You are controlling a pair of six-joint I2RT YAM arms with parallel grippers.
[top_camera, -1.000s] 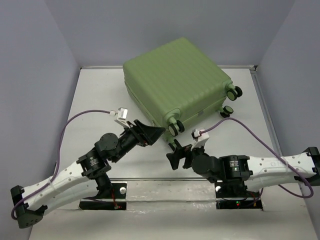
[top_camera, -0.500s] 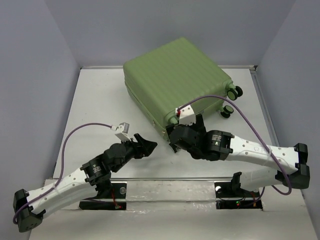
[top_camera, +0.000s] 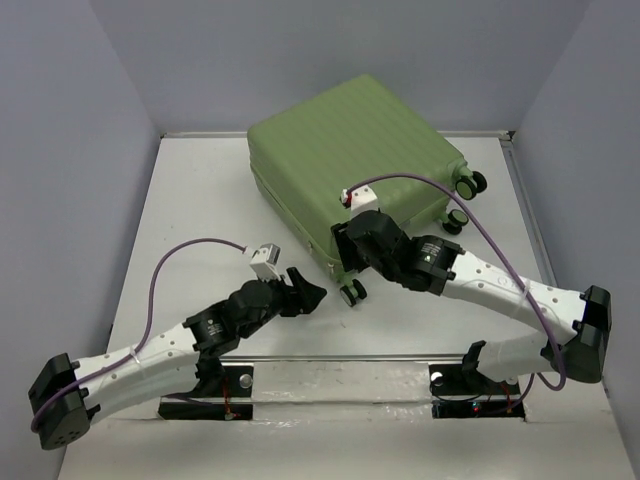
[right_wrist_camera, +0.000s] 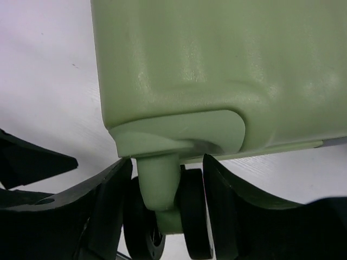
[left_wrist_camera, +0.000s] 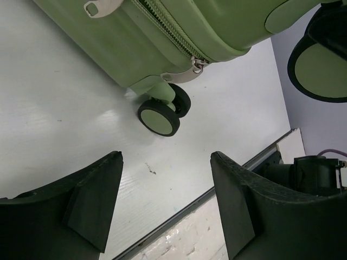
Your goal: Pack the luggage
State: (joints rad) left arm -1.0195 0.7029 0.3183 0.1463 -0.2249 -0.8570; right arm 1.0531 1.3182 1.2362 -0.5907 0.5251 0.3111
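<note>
The luggage (top_camera: 350, 150) is a closed light-green ribbed suitcase lying flat at the back middle of the table. My right gripper (top_camera: 343, 255) is at its near corner. In the right wrist view its open jaws closely straddle a black twin wheel (right_wrist_camera: 192, 216) on its green stem (right_wrist_camera: 157, 184), one finger on each side. My left gripper (top_camera: 308, 292) is open and empty, low over the table just near-left of that corner. The left wrist view shows the corner's lower wheel (left_wrist_camera: 160, 116) and the zipper pull (left_wrist_camera: 198, 65) ahead of its fingertips (left_wrist_camera: 103, 173).
Two more wheels (top_camera: 465, 185) stick out on the suitcase's right side. Grey walls enclose the table on the left, back and right. A metal strip (top_camera: 330, 365) runs along the near edge by the arm bases. Purple cables loop over both arms.
My right arm has swung up from the near edge to the suitcase's near corner and set its jaws around the wheel. My left gripper has come down almost straight toward the table.
</note>
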